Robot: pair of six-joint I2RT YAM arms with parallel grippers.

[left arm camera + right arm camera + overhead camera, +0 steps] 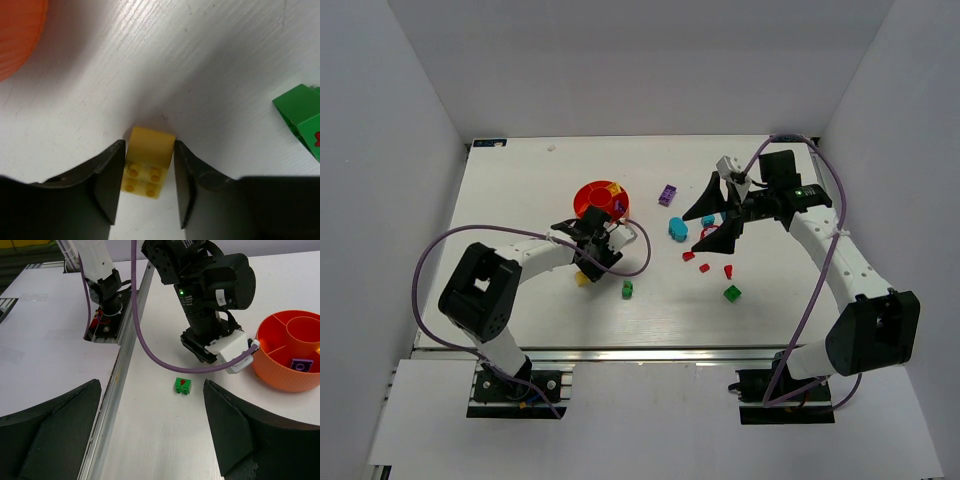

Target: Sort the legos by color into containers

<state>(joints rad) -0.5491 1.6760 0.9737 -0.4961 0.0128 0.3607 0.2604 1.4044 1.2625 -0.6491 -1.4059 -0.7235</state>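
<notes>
My left gripper (592, 262) is down on the table just in front of the round orange tub (584, 196). In the left wrist view its jaws (148, 145) are closing on both sides of a yellow lego (148, 170) that rests on the table. A green lego with a red mark (302, 117) lies to its right and also shows in the top view (628, 289). My right gripper (716, 216) is wide open and empty, above the table near teal legos (677, 229). A purple lego (301, 364) lies in one tub compartment.
A purple lego (667, 194) lies behind the teal ones. Three red pieces (704, 267) and another green lego (732, 293) lie in front of my right gripper. The left arm's purple cable (150, 347) loops low over the table. The table's metal front rail (117, 385) is at the near edge.
</notes>
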